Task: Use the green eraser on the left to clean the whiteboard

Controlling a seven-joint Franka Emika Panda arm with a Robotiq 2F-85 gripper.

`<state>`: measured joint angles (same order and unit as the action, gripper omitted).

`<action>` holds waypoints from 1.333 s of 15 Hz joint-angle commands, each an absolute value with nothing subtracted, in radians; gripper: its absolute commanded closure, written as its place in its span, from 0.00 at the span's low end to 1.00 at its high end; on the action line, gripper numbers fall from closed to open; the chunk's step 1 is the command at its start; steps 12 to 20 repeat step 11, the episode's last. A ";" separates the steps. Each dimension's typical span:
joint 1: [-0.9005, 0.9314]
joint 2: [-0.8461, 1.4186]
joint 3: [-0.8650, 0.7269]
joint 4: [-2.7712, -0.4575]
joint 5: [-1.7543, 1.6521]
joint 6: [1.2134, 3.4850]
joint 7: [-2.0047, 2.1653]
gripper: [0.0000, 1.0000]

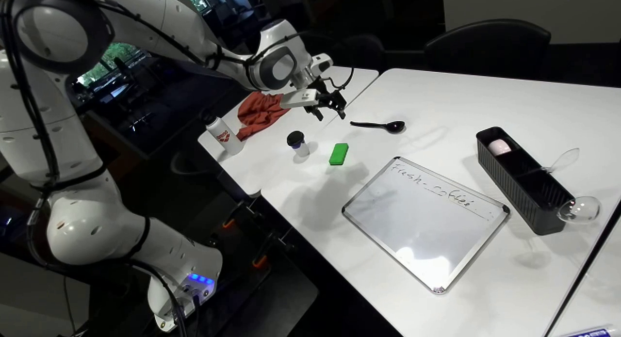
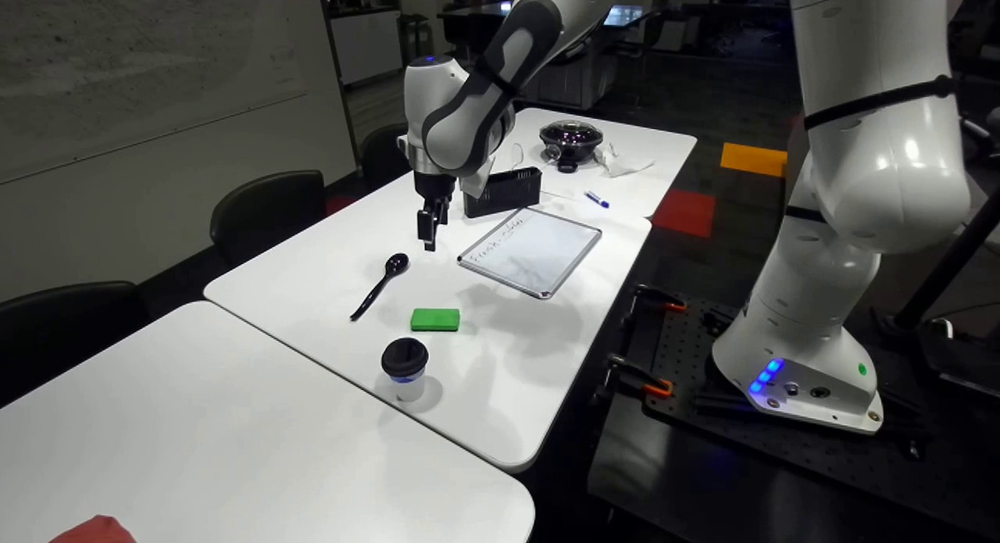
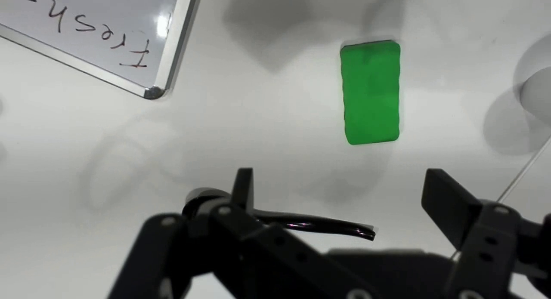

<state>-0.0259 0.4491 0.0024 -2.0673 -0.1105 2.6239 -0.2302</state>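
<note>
The green eraser lies flat on the white table; it also shows in an exterior view and in the wrist view. The whiteboard lies flat on the table with dark handwriting, "Fresh-" and more, along one edge; it also shows in an exterior view, and one corner shows in the wrist view. My gripper is open and empty, pointing down above the table. It hangs above the black spoon side of the eraser, apart from everything; it shows in both exterior views.
A black spoon lies below the gripper. A lidded cup stands near the eraser. A black basket stands beyond the whiteboard. A white bottle, a red cloth, a marker and a black pot lie farther off.
</note>
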 commanded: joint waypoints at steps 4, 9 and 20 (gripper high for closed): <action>-0.044 0.244 -0.001 -2.171 -0.053 2.514 -0.169 0.00; -0.049 0.179 -0.017 -2.215 -0.046 2.523 -0.138 0.00; -0.048 0.166 -0.024 -2.227 -0.053 2.527 -0.136 0.00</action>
